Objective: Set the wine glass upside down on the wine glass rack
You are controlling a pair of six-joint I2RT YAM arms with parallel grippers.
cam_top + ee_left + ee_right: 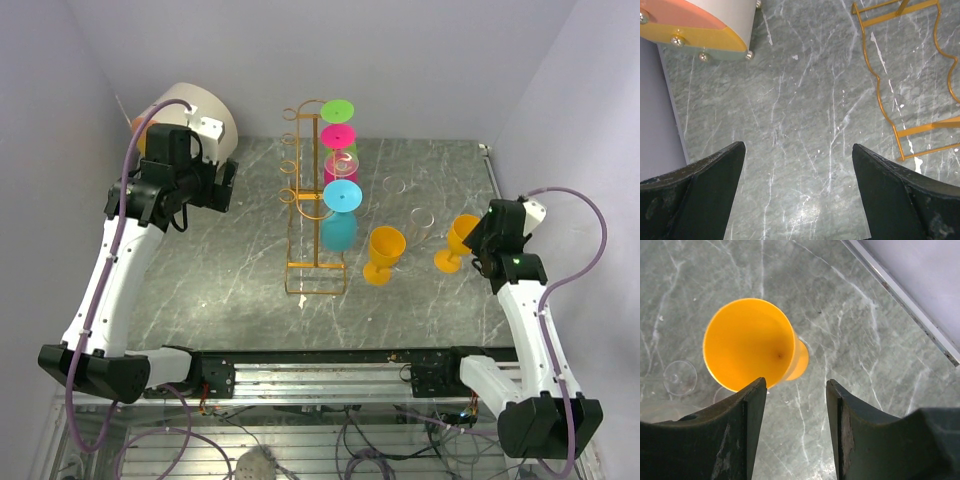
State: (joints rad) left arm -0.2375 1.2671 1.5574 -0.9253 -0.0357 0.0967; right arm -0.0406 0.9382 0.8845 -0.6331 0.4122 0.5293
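1. The right gripper [796, 385] has its fingers apart and holds nothing.
2. The orange wine glass [747, 342] stands upright just ahead, a bit left of the gap.
3. The left gripper [799, 146], fingers apart too, is far off.

Left pincer [798, 152] gapes wide; right pincer [796, 390] is parted, both aimed downward.

Grey table [220, 280] in a pale room
Thin white lines run over its top, and light purple walls [430, 60] stand around it.
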